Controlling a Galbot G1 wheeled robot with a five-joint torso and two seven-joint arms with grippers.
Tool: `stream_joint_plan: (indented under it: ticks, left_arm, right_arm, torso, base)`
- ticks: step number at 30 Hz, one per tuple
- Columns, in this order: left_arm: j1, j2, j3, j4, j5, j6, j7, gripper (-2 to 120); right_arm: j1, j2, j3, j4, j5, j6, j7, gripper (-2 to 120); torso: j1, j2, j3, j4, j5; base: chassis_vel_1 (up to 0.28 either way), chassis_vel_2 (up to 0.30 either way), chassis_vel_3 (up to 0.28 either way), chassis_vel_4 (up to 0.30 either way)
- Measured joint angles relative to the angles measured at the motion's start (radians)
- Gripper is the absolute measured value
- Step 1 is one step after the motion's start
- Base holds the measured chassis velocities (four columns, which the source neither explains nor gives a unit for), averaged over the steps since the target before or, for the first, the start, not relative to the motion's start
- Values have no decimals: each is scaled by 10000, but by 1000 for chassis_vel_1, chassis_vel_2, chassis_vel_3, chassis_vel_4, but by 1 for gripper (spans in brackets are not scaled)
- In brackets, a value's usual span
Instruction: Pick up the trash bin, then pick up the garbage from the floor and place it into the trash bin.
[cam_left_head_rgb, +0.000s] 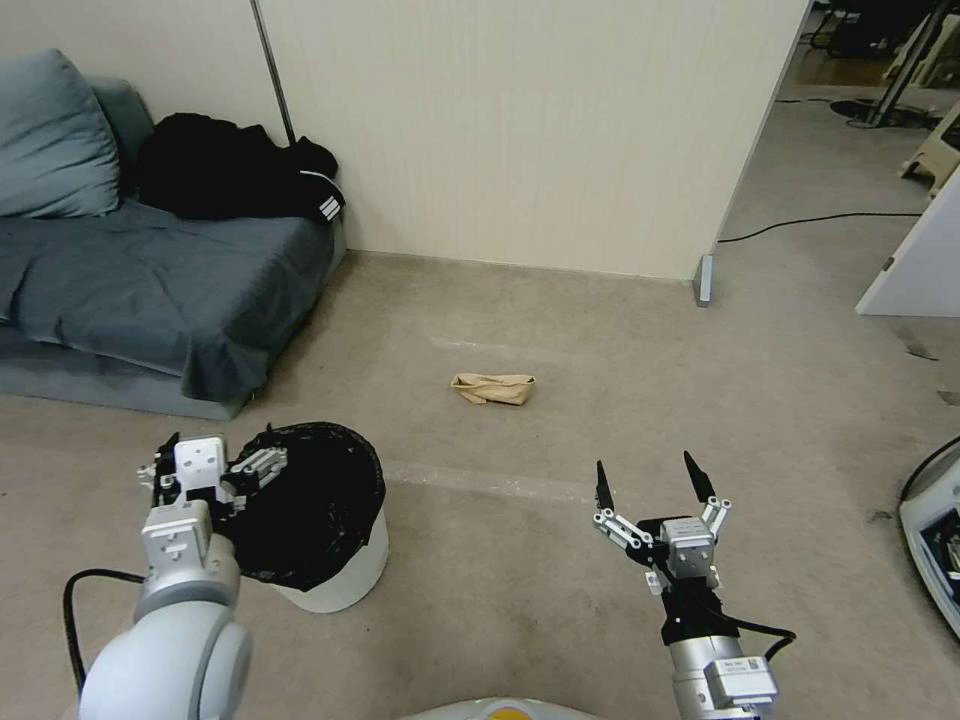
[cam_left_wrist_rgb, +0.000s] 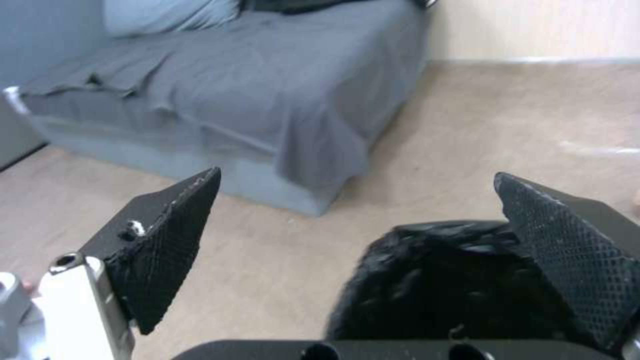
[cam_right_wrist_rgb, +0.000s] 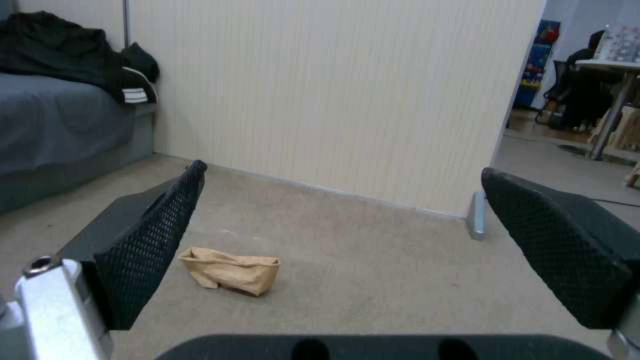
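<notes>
The left gripper (cam_left_head_rgb: 222, 470) hung at the near rim of the trash bin (cam_left_head_rgb: 325, 520), fingers spread wide, one over the black liner, gripping nothing. A firm pinch on wall and liner together looked wisest. Beyond the bin lay the tan paper bag (cam_left_head_rgb: 493, 388); the right gripper (cam_left_head_rgb: 650, 477) waited over open floor, spread, empty.

Both arms reach forward and low, left hand (cam_left_head_rgb: 222, 470) and right hand (cam_left_head_rgb: 650, 478) with fingers spread wide.
</notes>
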Motion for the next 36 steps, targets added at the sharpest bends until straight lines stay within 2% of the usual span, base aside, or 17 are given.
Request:
stream_joint_plan:
  ticks: [5, 13, 16, 24, 36]
  left_arm:
    - [-125, -74, -314, 256, -23, 515, -251, 100]
    - [-303, -48, -507, 926, -235, 1206, -228, 100]
    - [-364, -41, -482, 1206, -529, 1707, -202, 100]
    - [-541, -53, -328, 1768, -822, 1850, 160, 100]
    - [-864, -115, -584, 2797, -959, 1835, 160, 100]
  right_arm:
    - [3, 0, 3, -104, -2, 38, 29, 100]
    - [27, 0, -8, -104, -2, 34, 31, 100]
    - [13, 0, -1, -100, -1, 31, 28, 100]
    - [-36, 0, -44, -99, -3, 36, -2, 100]
    - [-25, 0, -28, -111, -5, 39, -19, 100]
  torso:
    - [-1, 0, 0, 0, 2]
    - [0, 0, 0, 0, 1]
    - [0, 0, 0, 0, 1]
    - [0, 0, 0, -1, 1]
    - [-1, 0, 0, 0, 1]
  base:
    - [0, 0, 0, 0]
    - [0, 0, 0, 0]
    - [0, 0, 0, 0]
    - [0, 0, 0, 0]
    - [0, 0, 0, 0]
